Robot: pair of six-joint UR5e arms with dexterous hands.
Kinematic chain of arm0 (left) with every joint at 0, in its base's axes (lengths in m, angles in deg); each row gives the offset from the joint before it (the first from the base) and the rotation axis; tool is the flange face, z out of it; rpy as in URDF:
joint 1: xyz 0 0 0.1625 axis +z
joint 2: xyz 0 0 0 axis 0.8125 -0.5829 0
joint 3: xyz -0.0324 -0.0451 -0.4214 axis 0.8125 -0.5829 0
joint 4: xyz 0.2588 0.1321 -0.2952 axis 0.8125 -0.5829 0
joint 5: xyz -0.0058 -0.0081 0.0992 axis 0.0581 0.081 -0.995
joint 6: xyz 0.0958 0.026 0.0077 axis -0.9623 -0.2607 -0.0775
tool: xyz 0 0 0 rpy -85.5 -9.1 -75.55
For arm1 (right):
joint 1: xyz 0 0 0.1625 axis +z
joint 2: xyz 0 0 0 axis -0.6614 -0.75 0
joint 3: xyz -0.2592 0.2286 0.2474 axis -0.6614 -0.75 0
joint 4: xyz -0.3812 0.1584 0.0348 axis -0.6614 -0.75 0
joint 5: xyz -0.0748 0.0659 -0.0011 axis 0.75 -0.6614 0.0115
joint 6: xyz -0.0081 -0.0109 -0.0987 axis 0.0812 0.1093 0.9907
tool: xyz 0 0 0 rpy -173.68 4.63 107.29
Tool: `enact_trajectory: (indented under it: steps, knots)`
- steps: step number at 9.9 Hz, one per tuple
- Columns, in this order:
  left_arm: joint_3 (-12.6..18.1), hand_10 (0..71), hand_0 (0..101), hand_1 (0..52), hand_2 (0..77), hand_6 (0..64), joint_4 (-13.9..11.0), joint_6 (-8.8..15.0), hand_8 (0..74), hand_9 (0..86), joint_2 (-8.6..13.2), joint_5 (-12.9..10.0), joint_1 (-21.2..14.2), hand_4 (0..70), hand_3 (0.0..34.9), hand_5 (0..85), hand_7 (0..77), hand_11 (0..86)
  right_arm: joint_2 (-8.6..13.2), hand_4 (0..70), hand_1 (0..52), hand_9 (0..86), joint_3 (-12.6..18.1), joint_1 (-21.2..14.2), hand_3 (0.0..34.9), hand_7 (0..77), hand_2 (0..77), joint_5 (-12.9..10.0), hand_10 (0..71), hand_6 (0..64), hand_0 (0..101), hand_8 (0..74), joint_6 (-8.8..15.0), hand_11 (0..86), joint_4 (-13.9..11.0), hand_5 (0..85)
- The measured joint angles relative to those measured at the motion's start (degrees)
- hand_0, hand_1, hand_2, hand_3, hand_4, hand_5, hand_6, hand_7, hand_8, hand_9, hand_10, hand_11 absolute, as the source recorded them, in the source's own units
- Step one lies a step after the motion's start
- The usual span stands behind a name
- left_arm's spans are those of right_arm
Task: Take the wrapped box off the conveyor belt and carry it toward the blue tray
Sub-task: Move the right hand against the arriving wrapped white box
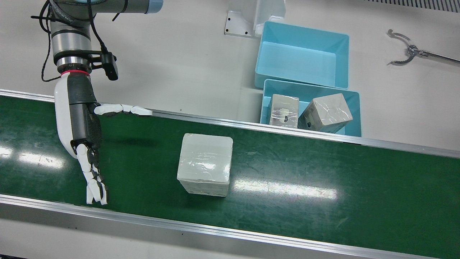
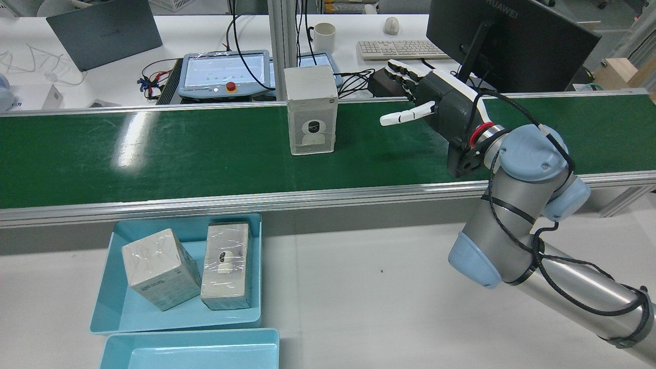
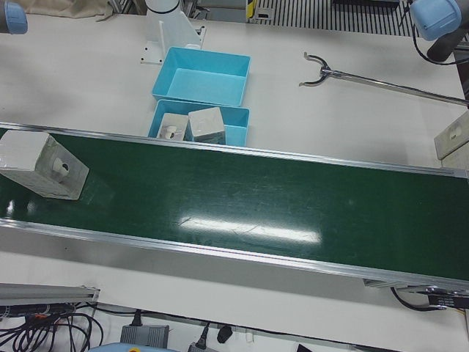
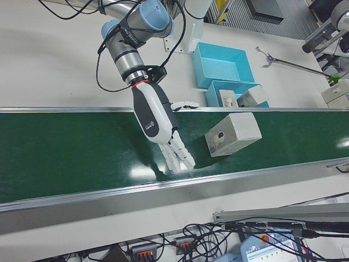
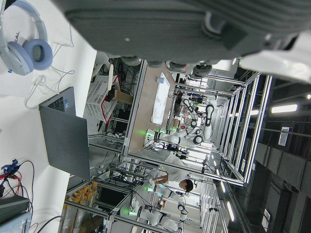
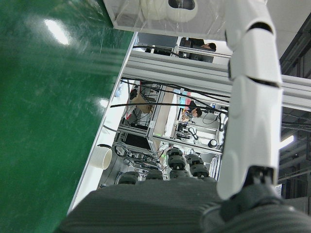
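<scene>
Film-wrapped white box (image 1: 205,163) stands upright on green belt (image 1: 323,180).

box (image 1: 204,164): white, wrapped in shiny clear plastic, a small round picture on one side
pose: standing upright
place: on the green belt (image 1: 323,187), about midway between its two long edges
blue tray (image 1: 354,108): beside the belt, two wrapped boxes inside

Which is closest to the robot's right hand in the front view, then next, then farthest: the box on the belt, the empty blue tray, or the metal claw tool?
From the right hand:
1. Wrapped box, on the green belt.
2. Empty blue tray, beyond the belt.
3. Metal claw tool, far corner of the table.
</scene>
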Motion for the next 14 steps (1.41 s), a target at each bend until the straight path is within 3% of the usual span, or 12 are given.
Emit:
enact_trajectory:
  steps: [9, 14]
  knots:
    - [0.00, 0.5, 0, 0.0, 1.1, 0.0, 0.00, 0.00, 0.0, 0.0, 0.00, 0.00, 0.00, 0.0, 0.0, 1.1, 0.0, 0.0, 0.09, 0.0, 15.8, 1.1, -0.81, -0.87, 0.4, 0.0, 16.9, -0.32, 0.0, 0.0, 47, 0.0, 0.29, 2.7, 0.12, 7.6]
    - [0.00, 0.5, 0, 0.0, 0.5, 0.0, 0.00, 0.00, 0.0, 0.0, 0.00, 0.00, 0.00, 0.0, 0.0, 1.1, 0.0, 0.0, 0.33, 0.0, 15.8, 1.1, -2.87, -1.04, 0.4, 0.0, 16.4, -0.44, 0.0, 0.0, 47, 0.0, 0.30, 2.7, 1.92, 7.6]
